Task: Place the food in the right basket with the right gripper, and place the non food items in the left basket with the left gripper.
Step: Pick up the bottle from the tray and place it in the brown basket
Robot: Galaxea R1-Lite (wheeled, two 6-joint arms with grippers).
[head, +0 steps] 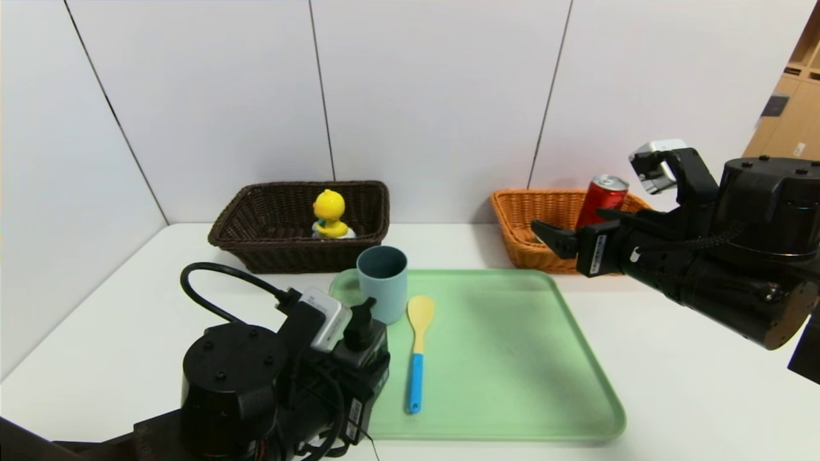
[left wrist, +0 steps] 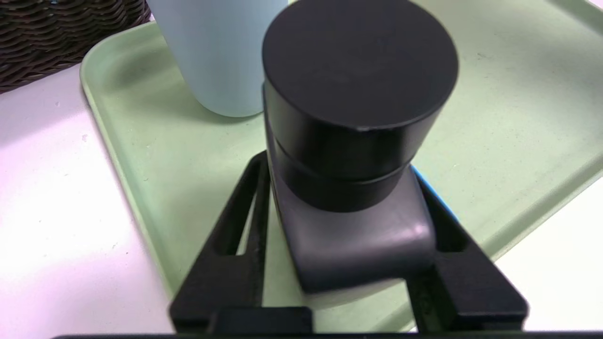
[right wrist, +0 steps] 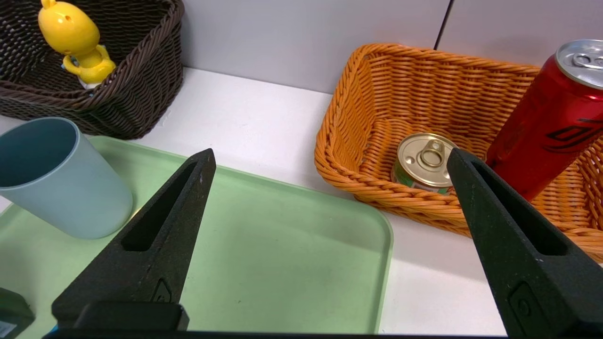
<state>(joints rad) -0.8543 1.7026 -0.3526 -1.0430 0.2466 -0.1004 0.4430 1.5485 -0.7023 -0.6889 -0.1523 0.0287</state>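
White wall panels stand behind a white counter (head: 672, 358), and on it I see a pale green tray (head: 512, 358) in front of me. My right arm hangs above the counter beside the tray's far right corner, its right gripper (right wrist: 330, 197) empty with the jaws spread wide, pointing toward the orange basket. My left arm is low at the tray's near left corner; the left gripper (left wrist: 348, 263) has its jaws on both sides of the black bottle (left wrist: 358, 117), and from the wrist view they look pressed against its body, so I read it as gripped, with the bottle upright on the tray. At the back left of the counter sits the dark brown basket (head: 256, 250), just beyond the tray's far left corner, with the yellow duck toy (head: 330, 216) standing inside it. At the back right sits the orange basket (head: 525, 250), holding the red drink can (head: 601, 200), which leans against its far right side, and the short tin (right wrist: 424, 162) with a gold lid upright on its floor. On the tray, the grey-blue cup (head: 382, 282) stands upright near the far left corner, close behind the bottle. Just beside the cup lies the wooden spoon (head: 418, 346), flat on the tray, bowl toward the cup and blue handle toward me.
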